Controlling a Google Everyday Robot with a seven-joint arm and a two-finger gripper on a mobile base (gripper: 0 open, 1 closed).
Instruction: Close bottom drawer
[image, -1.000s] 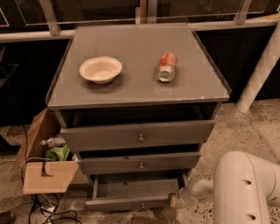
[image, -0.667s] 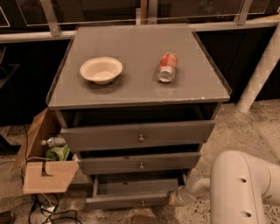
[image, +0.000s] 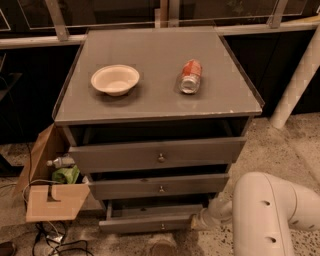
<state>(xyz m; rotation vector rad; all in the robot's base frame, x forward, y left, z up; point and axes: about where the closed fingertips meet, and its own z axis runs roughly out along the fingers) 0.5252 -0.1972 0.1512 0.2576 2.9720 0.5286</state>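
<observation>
The bottom drawer (image: 145, 223) is the lowest of the grey cabinet's (image: 155, 95) three drawers, a shallow tray with a slim front panel and a small brass knob (image: 162, 226). It stands pulled out a little beyond the middle drawer front (image: 159, 186). My white arm (image: 265, 212) reaches in from the lower right. My gripper (image: 197, 220) sits at the right end of the bottom drawer's front panel, touching or almost touching it.
A cream bowl (image: 115, 79) and a tipped red can (image: 190, 76) lie on the cabinet top. The top drawer (image: 157, 154) is also slightly open. A cardboard box (image: 50, 187) with a bottle and green item stands left. Cables (image: 55, 242) lie on the floor. A white post (image: 295, 80) rises right.
The arm has shifted slightly left toward the cabinet. The bottom drawer looks pushed in a little from where it stood.
</observation>
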